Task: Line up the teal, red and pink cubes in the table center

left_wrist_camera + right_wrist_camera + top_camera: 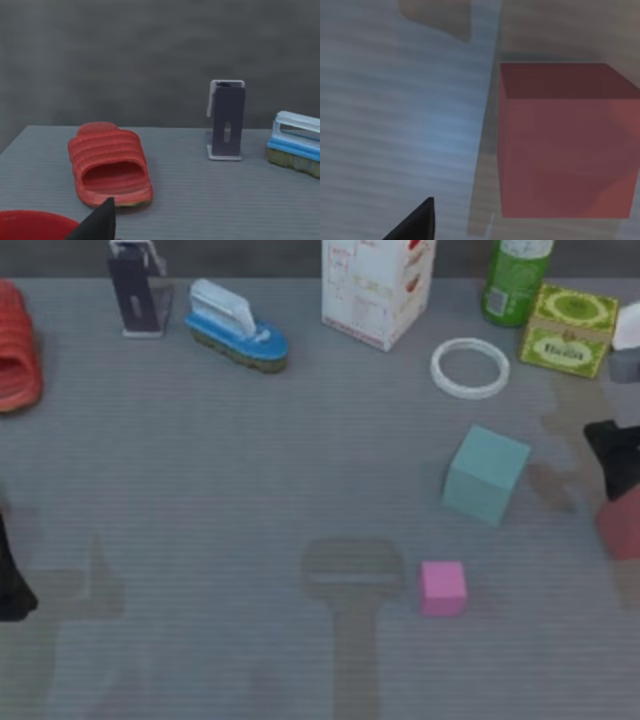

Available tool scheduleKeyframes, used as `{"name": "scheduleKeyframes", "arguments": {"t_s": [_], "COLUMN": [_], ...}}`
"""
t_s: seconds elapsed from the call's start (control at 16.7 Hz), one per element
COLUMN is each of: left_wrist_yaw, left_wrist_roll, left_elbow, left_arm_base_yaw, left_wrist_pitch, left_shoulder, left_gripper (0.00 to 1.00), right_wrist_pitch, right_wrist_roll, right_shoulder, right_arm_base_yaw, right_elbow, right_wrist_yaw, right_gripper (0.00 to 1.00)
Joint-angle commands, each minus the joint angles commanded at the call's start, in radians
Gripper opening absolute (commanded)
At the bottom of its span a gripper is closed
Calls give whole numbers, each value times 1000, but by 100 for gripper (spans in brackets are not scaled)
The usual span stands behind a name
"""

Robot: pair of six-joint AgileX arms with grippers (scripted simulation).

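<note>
At the far left edge of the top view, the left gripper (14, 585) sat low beside the grey ribbed table (200, 490); only a dark sliver of it showed, so how its fingers stood could not be told. Its wrist view showed one black fingertip (102, 220) at the bottom edge, a red slipper (109, 167) lying ahead, a curved red rim (30, 222) in the corner, a dark upright stand (226, 120) and a blue-and-white scrubbing brush (297, 145) farther along the back.

Moving rightward along the back row in the top view stood a white carton with red print (378, 285), a green bottle (515, 278) and a green-yellow printed box (572, 330), with a clear white ring (470, 368) lying flat just in front.

The small pink cube (443, 587) rested near the table's middle, slightly right. The large teal cube (486, 474) sat behind and to its right, apart from it.

At the right edge, the red cube (622, 525) lay partly cut off by the frame, with the right gripper (615, 455) directly above and behind it. In the right wrist view the red cube filled much of the frame's right half close up, and a single dark fingertip (420, 220) appeared beside it without touching; the spread of the fingers could not be told.
</note>
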Motion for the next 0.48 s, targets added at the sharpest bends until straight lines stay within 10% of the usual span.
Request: {"name": "scheduleKeyframes", "arguments": {"t_s": [0.48], "left_wrist_yaw": [0], "left_wrist_roll": [0], "left_elbow": [0], "left_arm_base_yaw": [0], "left_wrist_pitch": [0], "left_shoulder": [0], "left_gripper": [100], "right_wrist_pitch": [154], "right_wrist_roll": [0], "right_shoulder": [62], "right_arm_base_yaw": [0], "right_elbow": [-91], "right_wrist_yaw": [0], "right_gripper": [100]}}
